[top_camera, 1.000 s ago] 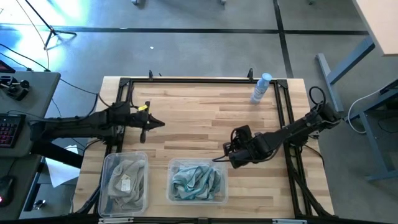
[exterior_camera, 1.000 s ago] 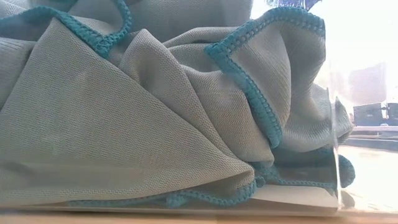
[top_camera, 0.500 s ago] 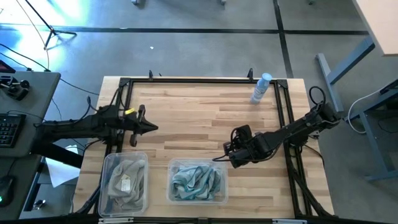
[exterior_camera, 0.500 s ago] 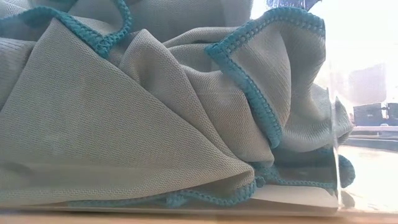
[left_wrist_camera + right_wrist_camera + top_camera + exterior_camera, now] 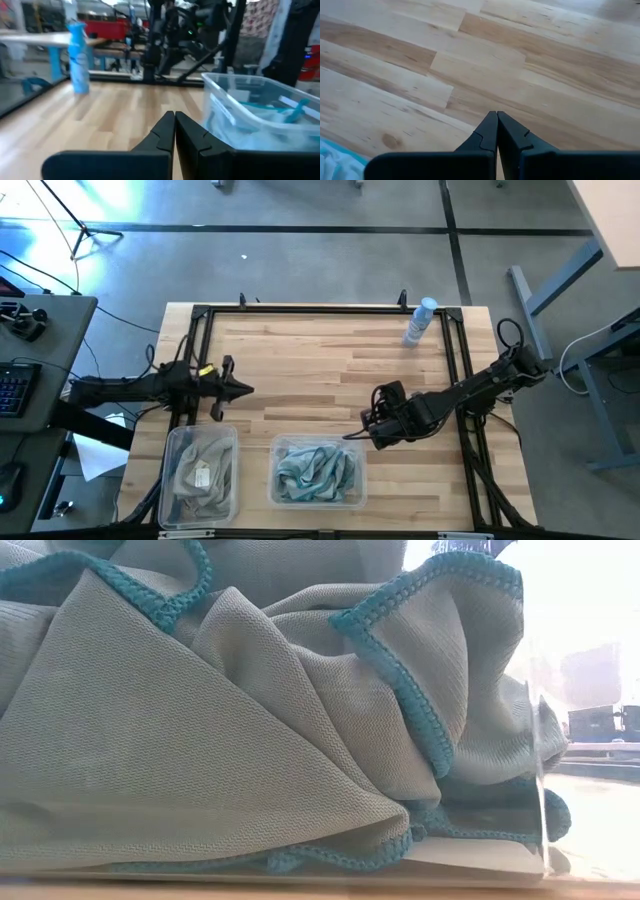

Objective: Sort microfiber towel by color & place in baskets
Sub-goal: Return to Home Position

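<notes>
Falls bright and even from overhead across the wooden table (image 5: 330, 370), casting only faint, soft shadows on the boards and throwing a blue-white glare on the floor (image 5: 55, 215) at the far left. Burns out to plain white beyond the clear tub (image 5: 535, 790) in the low view, leaving the grey towel (image 5: 250, 740) in flat, gentle shade with darker creases. Glints palely along the tub's rim in the left wrist view.

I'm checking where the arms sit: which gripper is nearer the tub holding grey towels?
Left. The left gripper, shut, sits just past the far rim of the grey-towel tub; the right gripper, also shut, is by the far right corner of the teal-towel tub.
</notes>
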Available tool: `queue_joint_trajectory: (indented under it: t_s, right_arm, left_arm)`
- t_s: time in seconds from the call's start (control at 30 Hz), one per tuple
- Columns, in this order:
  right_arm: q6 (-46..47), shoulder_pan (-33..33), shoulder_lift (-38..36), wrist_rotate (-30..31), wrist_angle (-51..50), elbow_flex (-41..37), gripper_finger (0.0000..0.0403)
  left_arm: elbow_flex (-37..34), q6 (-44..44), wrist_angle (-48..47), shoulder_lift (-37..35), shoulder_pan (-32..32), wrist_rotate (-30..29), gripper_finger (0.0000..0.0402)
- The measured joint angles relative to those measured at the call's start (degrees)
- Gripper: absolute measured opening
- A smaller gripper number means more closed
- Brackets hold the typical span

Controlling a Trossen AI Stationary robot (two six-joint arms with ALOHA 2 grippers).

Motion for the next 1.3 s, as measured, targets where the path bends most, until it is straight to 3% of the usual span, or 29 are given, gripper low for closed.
queue_joint_trajectory:
  t_s: [0.3,0.5,0.7,1.0,1.13,1.3]
  right_arm:
    - [-3.5,0.0,0.0,-0.5,-1.6,0.0,0.0000]
    - [-4.3,-0.3,0.0,-6.5,-5.6,0.0,0.0000]
    - [-11.7,-0.6,0.0,-5.2,-8.9,0.0,0.0000]
    - [-27.9,-5.3,-0.7,-2.8,-12.0,0.0,0.0000]
    - [-38.6,-8.6,-5.0,-2.3,-8.6,-2.7,0.0000]
    - [-46.5,-10.5,-16.9,-2.5,3.5,-14.8,0.0000]
  left_arm:
    - [0.0,1.5,-3.6,-1.1,0.0,-2.3,0.0000]
    - [0.0,-0.4,-4.5,-0.4,0.0,-2.7,0.0000]
    - [0.0,-2.6,-4.5,-0.4,0.0,-2.7,0.0000]
    - [0.0,6.3,-4.5,-0.2,0.0,-2.7,0.0000]
    - [0.0,5.9,-4.5,-0.2,0.0,-2.8,0.0000]
    - [0.0,5.9,-4.5,-0.2,0.0,-2.8,0.0000]
